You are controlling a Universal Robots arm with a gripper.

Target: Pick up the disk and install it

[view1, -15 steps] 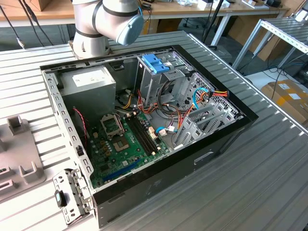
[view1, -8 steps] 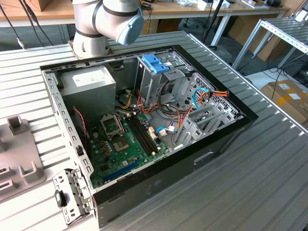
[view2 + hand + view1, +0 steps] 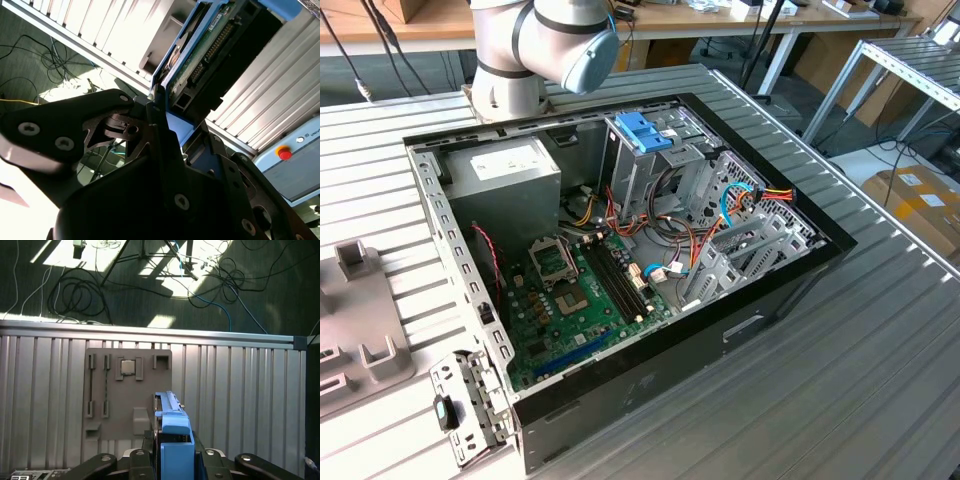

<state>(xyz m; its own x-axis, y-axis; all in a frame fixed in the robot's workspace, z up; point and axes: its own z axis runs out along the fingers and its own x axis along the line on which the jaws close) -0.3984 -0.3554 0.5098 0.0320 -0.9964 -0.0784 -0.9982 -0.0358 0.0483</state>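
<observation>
My gripper (image 3: 172, 452) is shut on the disk (image 3: 171, 421), a dark hard drive in a bright blue carrier with its blue end tab nearest the camera. In the second wrist view the gripper (image 3: 170, 117) clamps the disk (image 3: 210, 47) by its edges, and the drive's green circuit board and connector row face the camera. The disk hangs in the air above the ribbed metal table (image 3: 240, 390), over the near edge of a grey fixture plate (image 3: 100, 390). The open computer case (image 3: 620, 250) lies on the table in the exterior view.
A tall grey cage with a light-blue bracket (image 3: 645, 130) stands inside the case beside the motherboard (image 3: 580, 290) and power supply (image 3: 505, 170). The fixture plate (image 3: 360, 330) lies at the exterior view's left and holds a small square chip (image 3: 127, 367). Cables lie on the floor (image 3: 150, 285).
</observation>
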